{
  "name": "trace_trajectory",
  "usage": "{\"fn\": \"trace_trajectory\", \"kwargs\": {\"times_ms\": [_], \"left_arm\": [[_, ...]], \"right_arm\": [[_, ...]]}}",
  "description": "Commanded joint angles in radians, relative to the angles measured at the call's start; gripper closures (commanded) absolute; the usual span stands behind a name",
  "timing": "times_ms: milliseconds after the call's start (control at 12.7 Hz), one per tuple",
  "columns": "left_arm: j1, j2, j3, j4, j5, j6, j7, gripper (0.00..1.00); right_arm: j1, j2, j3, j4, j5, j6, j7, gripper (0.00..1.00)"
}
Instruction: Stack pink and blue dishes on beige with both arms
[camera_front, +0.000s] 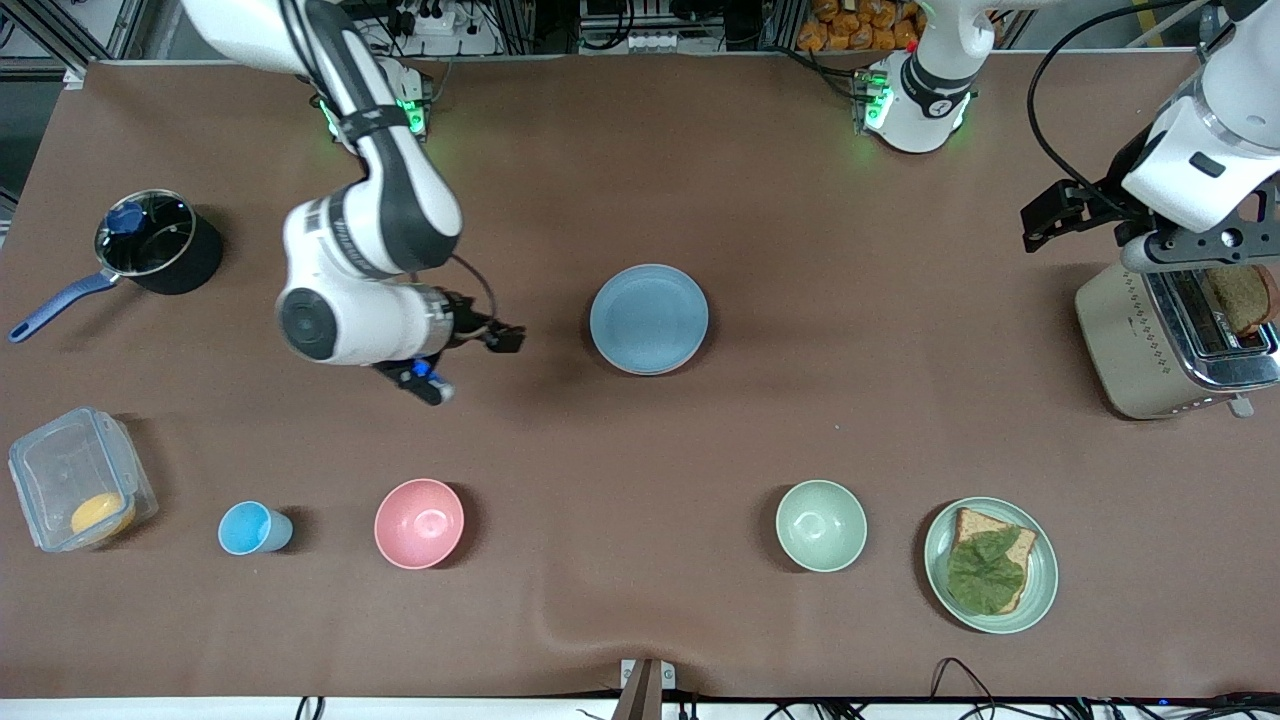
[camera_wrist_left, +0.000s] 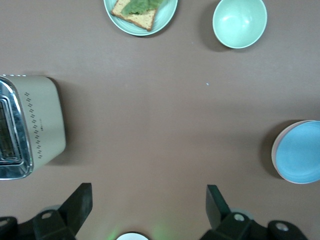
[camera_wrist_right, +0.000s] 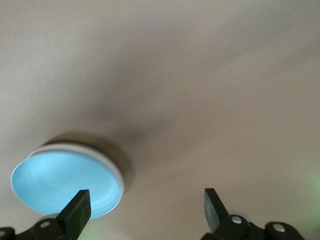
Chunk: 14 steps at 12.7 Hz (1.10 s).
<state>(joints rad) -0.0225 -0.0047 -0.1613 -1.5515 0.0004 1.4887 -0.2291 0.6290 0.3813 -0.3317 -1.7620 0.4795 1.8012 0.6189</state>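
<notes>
Two grippers hang empty with fingers spread wide: the right gripper (camera_front: 470, 365) over bare brown table beside the flat round light blue plate (camera_front: 648, 318), the left gripper (camera_wrist_left: 149, 207) up over the beige toaster (camera_front: 1170, 340), which holds a bread slice. A pinkish rim shows under the blue plate in the left wrist view, so stacking looks finished; next would be retreat. A clear lidded box (camera_front: 75, 480) holds something orange
</notes>
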Motion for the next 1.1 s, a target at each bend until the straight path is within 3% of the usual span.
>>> {"fn": "trace_trajectory", "kwargs": {"times_ms": [0, 394, 552, 788, 1024], "left_arm": [[0.003, -0.009, 0.008, 0.002, -0.025, -0.012, 0.022, 0.00], [0.004, -0.014, 0.009, 0.002, -0.014, -0.013, 0.014, 0.00], [0.004, -0.015, 0.011, 0.004, -0.013, -0.013, 0.007, 0.00], [0.006, -0.017, 0.014, 0.005, -0.011, -0.027, 0.008, 0.00], [0.018, -0.014, 0.011, 0.005, -0.019, -0.027, 0.019, 0.00]], "right_arm": [[0.008, -0.019, -0.111, 0.001, -0.099, -0.020, -0.158, 0.00], [0.011, -0.051, -0.375, 0.003, -0.173, -0.060, -0.540, 0.00], [0.011, -0.071, -0.444, 0.038, -0.173, -0.074, -0.649, 0.00], [0.008, -0.064, -0.486, 0.179, -0.180, -0.181, -0.676, 0.00], [0.014, -0.070, -0.486, 0.277, -0.199, -0.227, -0.647, 0.00]]}}
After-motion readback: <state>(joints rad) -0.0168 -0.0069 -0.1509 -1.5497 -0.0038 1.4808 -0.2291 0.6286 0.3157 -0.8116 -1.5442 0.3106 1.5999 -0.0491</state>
